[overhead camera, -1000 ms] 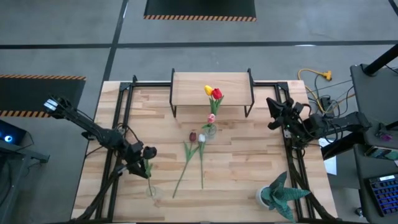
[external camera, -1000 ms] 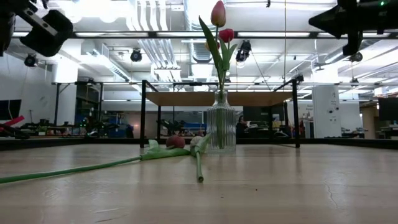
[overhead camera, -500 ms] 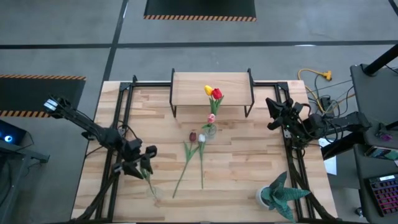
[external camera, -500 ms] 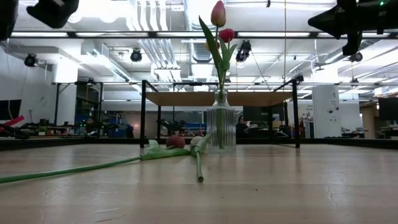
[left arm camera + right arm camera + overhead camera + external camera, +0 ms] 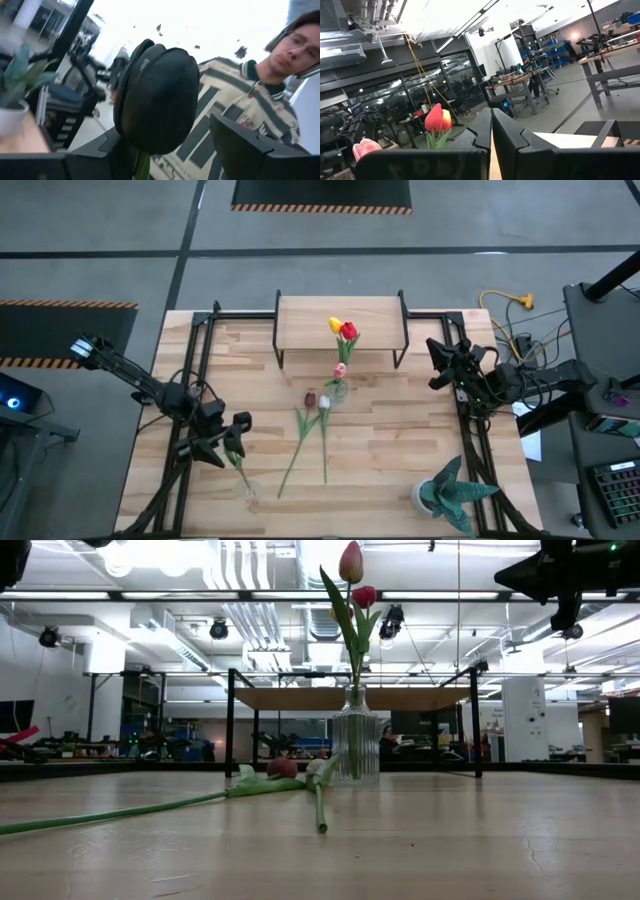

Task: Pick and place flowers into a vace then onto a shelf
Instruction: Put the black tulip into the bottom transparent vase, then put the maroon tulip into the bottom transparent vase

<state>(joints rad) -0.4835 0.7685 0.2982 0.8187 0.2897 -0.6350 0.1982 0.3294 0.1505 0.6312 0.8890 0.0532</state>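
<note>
Left gripper point(image 5: 228, 448) sits over the near-left part of the table point(image 5: 400, 430), fingers spread. A dark maroon tulip point(image 5: 156, 97) stands between the two fingers in the left wrist view, head close to the camera; whether either finger touches it cannot be told. From above, its green stem point(image 5: 240, 470) runs from the gripper toward the table's near edge.

Right gripper point(image 5: 440, 365) waits at the table's right edge, fingers pressed together, empty.

Glass vase point(image 5: 355, 748) stands just in front of the shelf point(image 5: 340, 323), holding red, yellow and pink tulips point(image 5: 343, 330).

Two more tulips point(image 5: 318, 402) lie flat on the table beside the vase, stems pointing toward the near edge.
</note>
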